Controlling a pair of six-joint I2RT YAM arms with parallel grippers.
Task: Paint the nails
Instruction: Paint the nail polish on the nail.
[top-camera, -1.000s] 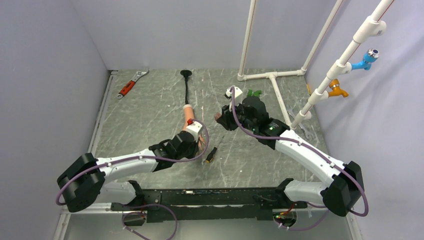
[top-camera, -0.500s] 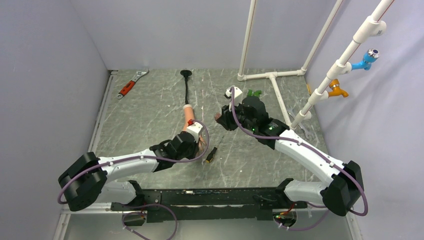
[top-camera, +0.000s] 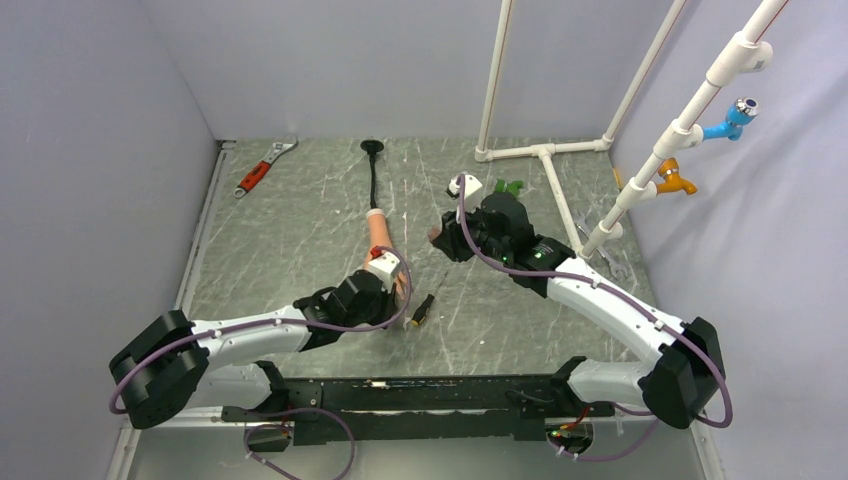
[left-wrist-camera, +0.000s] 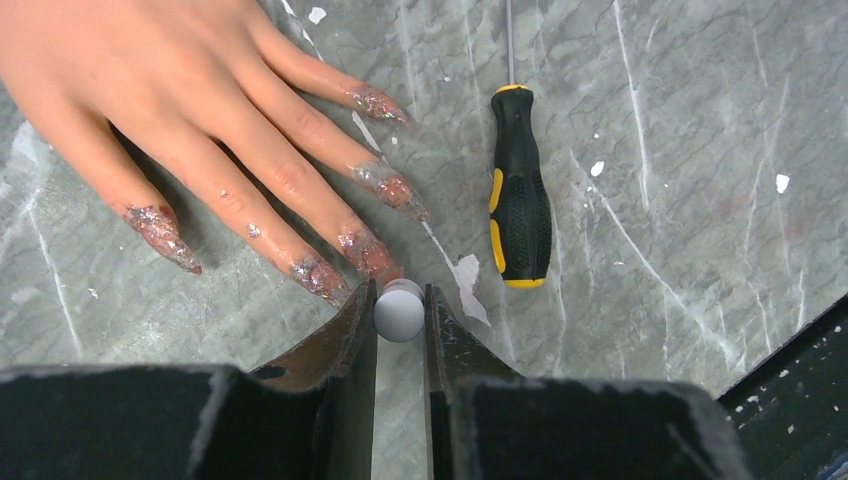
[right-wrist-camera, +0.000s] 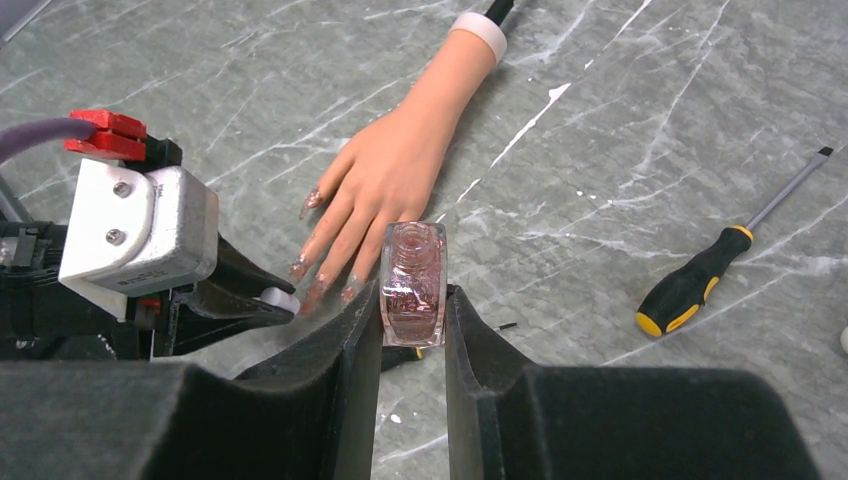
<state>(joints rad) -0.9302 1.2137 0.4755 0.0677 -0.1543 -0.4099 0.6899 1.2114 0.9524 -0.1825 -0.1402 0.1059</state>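
Note:
The peach mannequin hand (top-camera: 377, 236) lies flat, fingers toward the arms. Its nails (left-wrist-camera: 365, 252) carry patchy pink glitter polish, and glitter also smears the fingers. My left gripper (left-wrist-camera: 400, 298) is shut on a small round whitish brush cap (left-wrist-camera: 399, 312), right at the tip of one middle nail. The brush below the cap is hidden. My right gripper (right-wrist-camera: 413, 292) is shut on the clear bottle of pink glitter polish (right-wrist-camera: 413, 275) and holds it above the table just right of the fingertips (right-wrist-camera: 325, 285).
A black-and-yellow screwdriver (left-wrist-camera: 520, 195) lies just right of the fingers. The hand's black stalk (top-camera: 374, 175) runs to the back. A red wrench (top-camera: 258, 172) lies at the back left. White pipes (top-camera: 545, 152) stand at the back right.
My left gripper has drawn back a little toward its base, along the fingers to their tips. The right arm has barely shifted.

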